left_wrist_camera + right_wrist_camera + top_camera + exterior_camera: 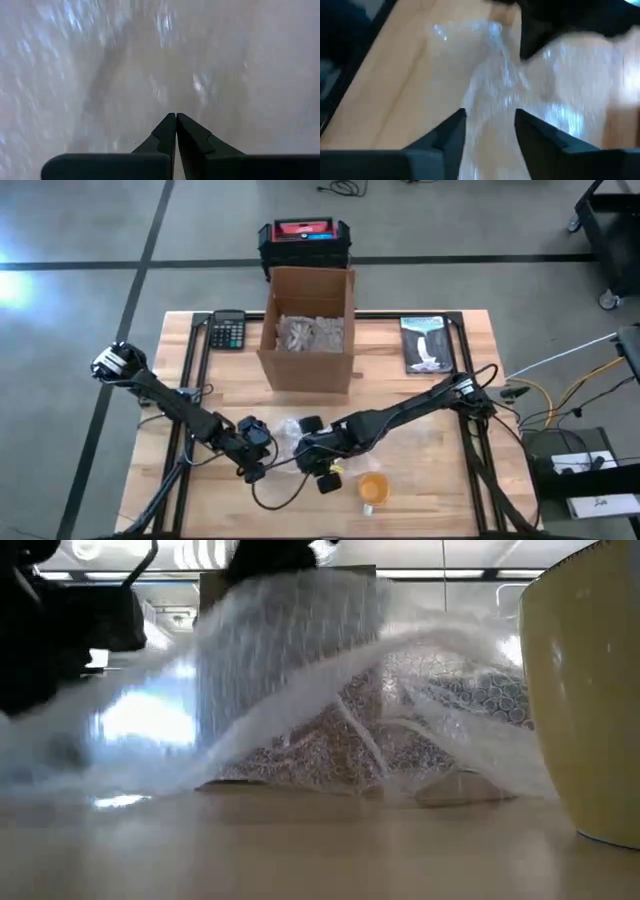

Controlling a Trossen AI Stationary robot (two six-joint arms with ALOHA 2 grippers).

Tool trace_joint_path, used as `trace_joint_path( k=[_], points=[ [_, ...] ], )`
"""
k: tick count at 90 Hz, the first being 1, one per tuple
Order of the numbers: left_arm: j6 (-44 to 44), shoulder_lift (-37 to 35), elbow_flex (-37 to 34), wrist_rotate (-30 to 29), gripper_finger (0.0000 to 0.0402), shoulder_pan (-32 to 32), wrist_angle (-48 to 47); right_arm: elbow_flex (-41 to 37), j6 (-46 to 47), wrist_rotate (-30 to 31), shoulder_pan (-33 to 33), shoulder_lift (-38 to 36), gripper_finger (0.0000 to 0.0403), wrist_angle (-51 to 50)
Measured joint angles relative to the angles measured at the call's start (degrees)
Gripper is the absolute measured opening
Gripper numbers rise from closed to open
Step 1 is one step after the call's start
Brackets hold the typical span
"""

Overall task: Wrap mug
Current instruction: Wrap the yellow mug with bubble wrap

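Note:
A clear sheet of bubble wrap (pixel 287 428) lies crumpled on the wooden table (pixel 420 480) between my two grippers; in the low view the bubble wrap (pixel 330 690) is raised off the table on one side. A yellow mug (pixel 373 488) stands upright on its base near the front edge, just right of the wrap and apart from both grippers; the mug (pixel 585 700) fills the right of the low view. My left gripper (pixel 256 452) is shut at the wrap's left side. My right gripper (pixel 316 456) is open over the wrap's right side. My left gripper (pixel 176 117) has its fingertips closed together against the bubble wrap (pixel 165 70), which fills its wrist view. The tips hide whether an edge or a fold lies between them. My right gripper (pixel 490 120) has a gathered, bunched strand of the wrap (pixel 492 107) in view between its two parted fingers, not pinched. The strand runs on ahead of the fingers and fans out into the sheet, partly raised off the table.
An open cardboard box (pixel 308 330) with padding inside stands at the table's far middle, with a black and red case (pixel 303 240) behind it. A calculator (pixel 228 330) lies at the far left and a flat packet (pixel 427 343) at the far right. A cable (pixel 270 498) loops near the front.

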Motion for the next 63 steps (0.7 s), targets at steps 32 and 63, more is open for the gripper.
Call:
trace_joint_path(
  k=[32, 63],
  points=[
    [-8.5, -0.8, -3.2, 10.4, 0.0, -1.6, -0.4, -4.7, 9.7, 0.4, 0.4, -2.6, 0.021, -25.5],
    [3.9, -5.5, 2.9, -5.8, 0.0, -1.5, 1.3, -33.9, 22.3, 5.0, 2.1, -21.2, 0.019, -8.7]
  ],
)
